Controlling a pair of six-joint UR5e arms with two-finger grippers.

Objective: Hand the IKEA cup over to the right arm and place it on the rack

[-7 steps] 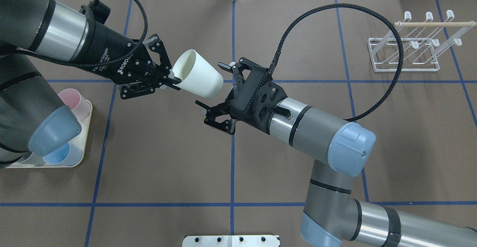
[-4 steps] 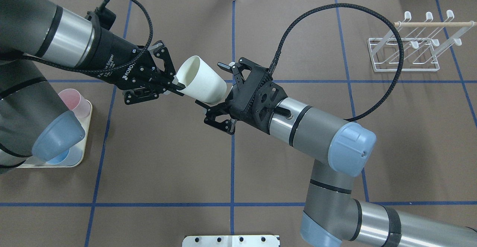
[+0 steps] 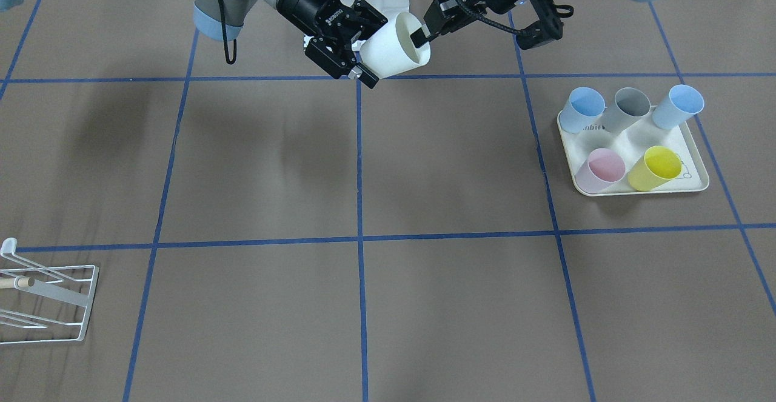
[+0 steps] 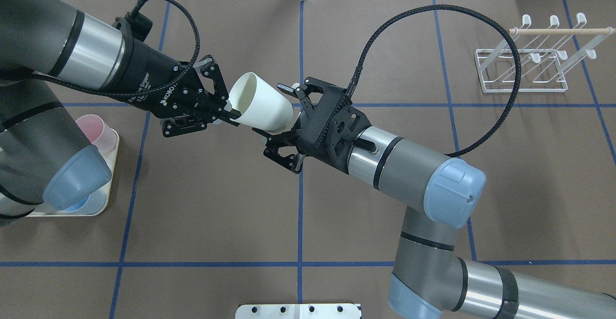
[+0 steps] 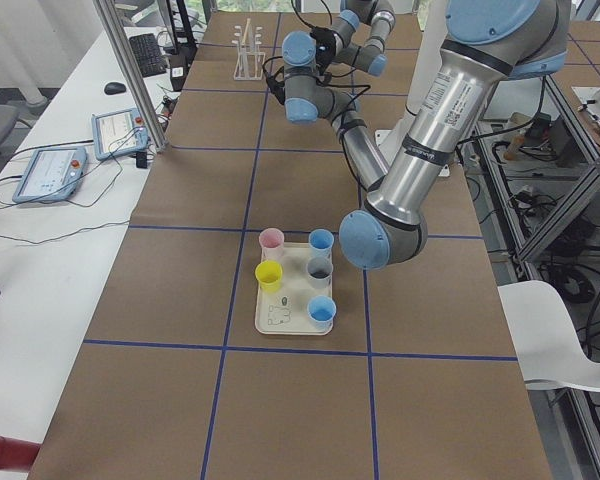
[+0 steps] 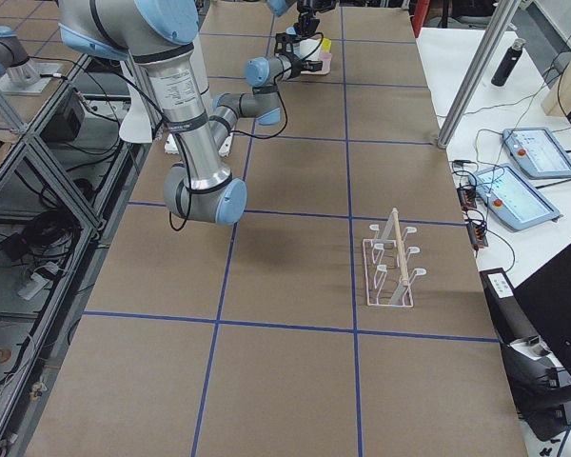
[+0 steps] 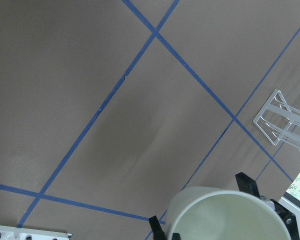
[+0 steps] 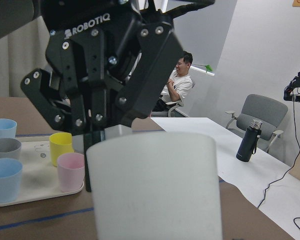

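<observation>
The white IKEA cup (image 4: 262, 107) hangs tilted in the air, mouth toward my left arm. My left gripper (image 4: 232, 112) is shut on its rim, one finger inside the mouth. My right gripper (image 4: 272, 112) is open, its fingers on either side of the cup's base. The front view shows the same: cup (image 3: 394, 47), left gripper (image 3: 418, 38), right gripper (image 3: 368, 47). The cup fills the right wrist view (image 8: 155, 185) and shows low in the left wrist view (image 7: 230, 215). The white wire rack (image 4: 524, 90) with its wooden dowel stands at the far right.
A cream tray (image 3: 691, 168) with several coloured cups sits on my left side, partly under my left arm in the overhead view (image 4: 111, 174). The rack also shows in the front view (image 3: 88, 302) and the right side view (image 6: 390, 276).
My left gripper has carried the cup to the right, so its base now lies between my right gripper's open fingers. The right gripper has begun to close.
</observation>
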